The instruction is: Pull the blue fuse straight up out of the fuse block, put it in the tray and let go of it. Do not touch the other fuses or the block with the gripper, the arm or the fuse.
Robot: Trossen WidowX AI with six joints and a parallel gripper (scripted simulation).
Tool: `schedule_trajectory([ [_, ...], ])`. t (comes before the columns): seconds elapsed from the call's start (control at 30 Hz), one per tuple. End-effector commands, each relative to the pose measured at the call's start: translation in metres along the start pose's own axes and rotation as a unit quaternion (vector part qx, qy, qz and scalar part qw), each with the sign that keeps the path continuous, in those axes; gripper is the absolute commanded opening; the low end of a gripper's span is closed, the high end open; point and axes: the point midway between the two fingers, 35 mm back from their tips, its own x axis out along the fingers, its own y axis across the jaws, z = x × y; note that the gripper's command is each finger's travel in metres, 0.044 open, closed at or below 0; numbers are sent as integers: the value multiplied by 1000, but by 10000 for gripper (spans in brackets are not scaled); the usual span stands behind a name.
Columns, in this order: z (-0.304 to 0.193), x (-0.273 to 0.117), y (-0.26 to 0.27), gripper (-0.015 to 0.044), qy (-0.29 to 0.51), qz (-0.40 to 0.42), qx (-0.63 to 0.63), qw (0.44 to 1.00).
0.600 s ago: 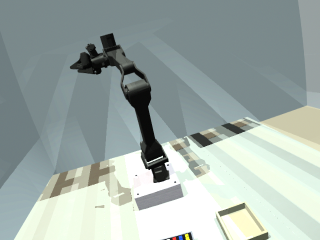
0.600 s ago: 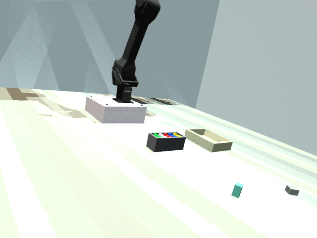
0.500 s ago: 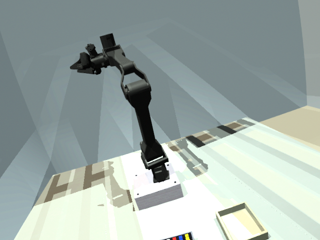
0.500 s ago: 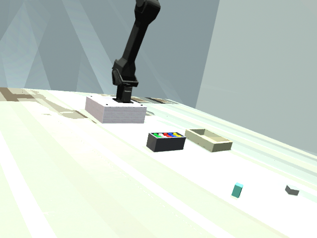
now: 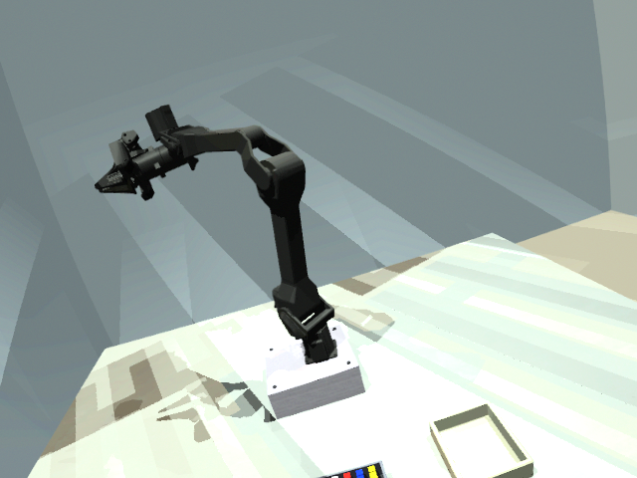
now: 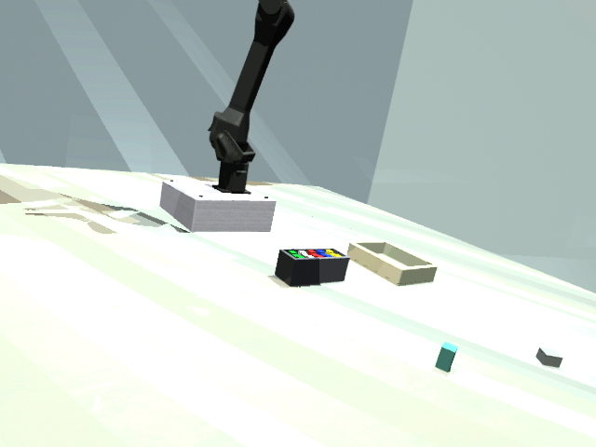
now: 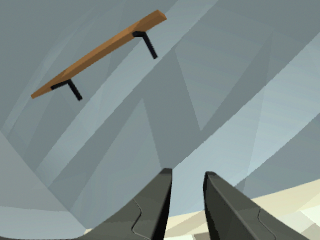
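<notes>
Nearest in the exterior view, a small teal block [image 6: 446,357] and a dark grey block [image 6: 548,357] sit apart on the bench [image 6: 144,336], well away from everything the task concerns; they look like bystanders only.

Further back stands the black fuse block [image 6: 311,265], with a row of coloured fuses seated upright in its top. The blue fuse [image 6: 321,252] is in that row, between a red fuse [image 6: 312,252] and a yellow fuse [image 6: 331,251], so close neighbours flank it on both sides; that is presumably why a straight vertical pull is demanded. The tray [image 6: 392,263] lies just beside the block, open side up and holding nothing, a short carry from the fuse.

Behind these, the arm rises from a pale base plinth [image 6: 217,208]. Its jaws [image 5: 113,185] are high above and well away from the block, pointing outward toward the wall. In the wrist view they stand nearly closed with only a narrow gap, gripping nothing; a wall shelf [image 7: 100,54] shows beyond. Judged so, the approach has not begun, and the jaws would need reopening before reaching the fuse.
</notes>
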Motion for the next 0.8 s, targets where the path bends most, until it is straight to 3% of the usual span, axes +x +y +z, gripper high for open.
schedule_trajectory([
  [0.0,-39,44,17,63,57,30,30,997],
  [0.2,-109,97,66,63,152,77,52,984],
  [0.4,-184,125,121,63,250,112,48,961],
  [0.77,-338,112,220,63,434,162,-37,885],
])
